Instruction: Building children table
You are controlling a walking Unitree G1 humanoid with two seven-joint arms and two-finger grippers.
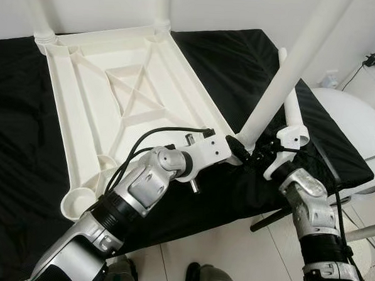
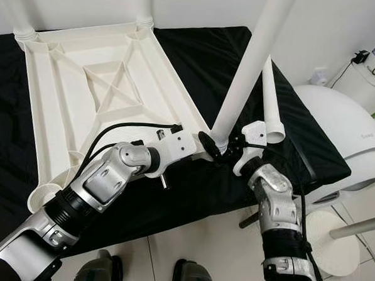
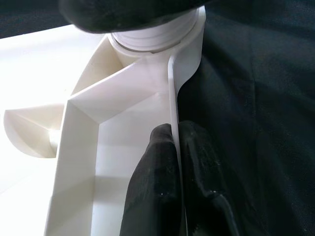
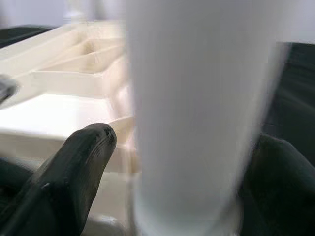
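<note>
A white plastic table top [image 1: 130, 93] lies upside down on a black cloth. Two legs [image 1: 41, 26] stand in its far corners. A third white leg [image 1: 288, 76] rises tilted from the near right corner socket. My right gripper [image 1: 253, 155] is open around this leg's base, and the right wrist view has the leg [image 4: 197, 123] between the two black fingers [image 4: 74, 167]. My left gripper [image 3: 176, 147] is shut on the table top's thin rim [image 3: 172, 98] just beside that socket. A fourth leg [image 2: 271, 101] lies loose on the cloth at the right. The near left socket [image 1: 77, 204] is bare.
The black cloth [image 1: 11, 137] covers a low platform whose front edge is just before my feet. A white rounded appliance [image 1: 352, 124] stands to the right, with cables and a small white device [image 1: 371, 62] behind it. Tiled floor [image 1: 244, 257] lies below.
</note>
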